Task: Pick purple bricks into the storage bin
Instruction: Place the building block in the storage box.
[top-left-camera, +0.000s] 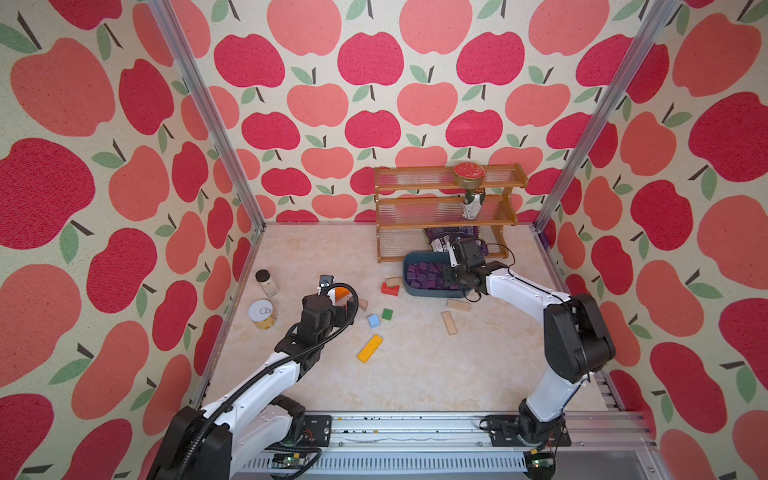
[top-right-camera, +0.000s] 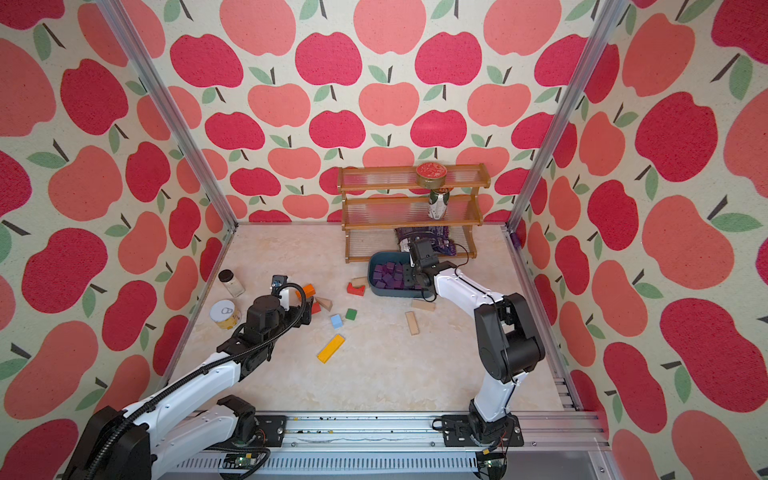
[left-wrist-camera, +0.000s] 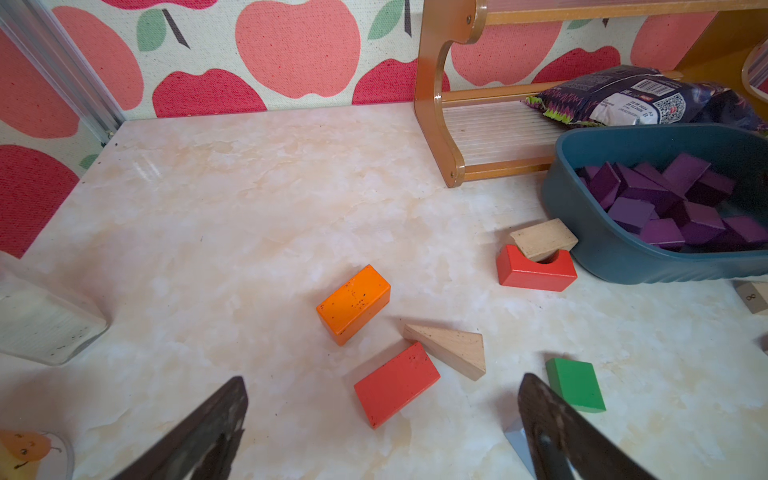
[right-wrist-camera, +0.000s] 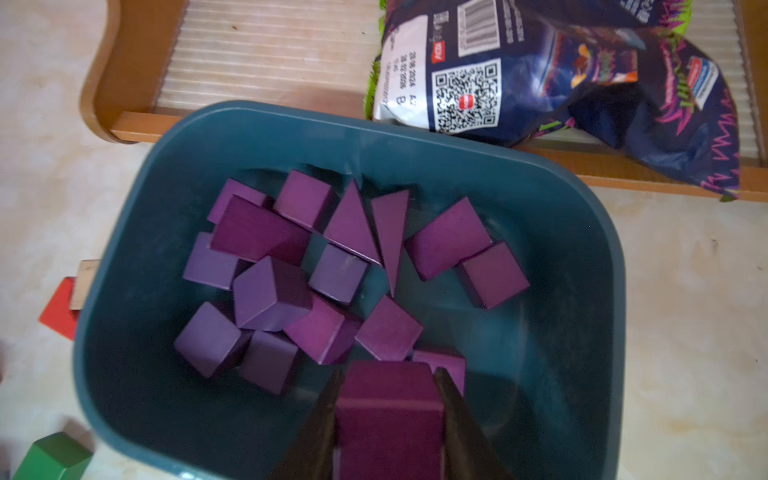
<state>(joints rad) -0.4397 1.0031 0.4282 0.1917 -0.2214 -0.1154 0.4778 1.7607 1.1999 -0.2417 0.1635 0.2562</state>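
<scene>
Your right gripper (right-wrist-camera: 390, 374) is over the bin (right-wrist-camera: 137, 374), jaws pinching a purple brick (right-wrist-camera: 388, 415). Its dark fingers (right-wrist-camera: 320, 419) lie flat against two opposite sides, and the brick hangs above the near end of the bin, clear of the pile.

Below it the other purple bricks (right-wrist-camera: 270, 291) lie jumbled on the bin floor. They're mostly cubes, with two wedges side by side toward the far wall and a few blocks tipped on edge.

The bin sits on the table (top-left-camera: 415, 382), right in front of the wooden rack (top-left-camera: 446, 208). A crinkled snack bag (right-wrist-camera: 540, 83) lies on the rack's lowest shelf, just behind the bin's far rim.

Over on your other side, the left gripper (left-wrist-camera: 382, 380) is spread wide with nothing between its jaws, up above the table. Under it lies a red block (left-wrist-camera: 395, 384), with a plain wooden wedge (left-wrist-camera: 451, 349) touching its far corner. An orange block (left-wrist-camera: 353, 303) is near those two, and a green block (left-wrist-camera: 575, 384) sits just beside one finger.

A red arch block (left-wrist-camera: 536, 270) has a plain wooden block (left-wrist-camera: 542, 243) resting on it, right against the bin's outer wall. In both top views a yellow bar (top-left-camera: 370, 348) and a light-blue block (top-left-camera: 373, 320) lie mid-table, well apart from the bin.
</scene>
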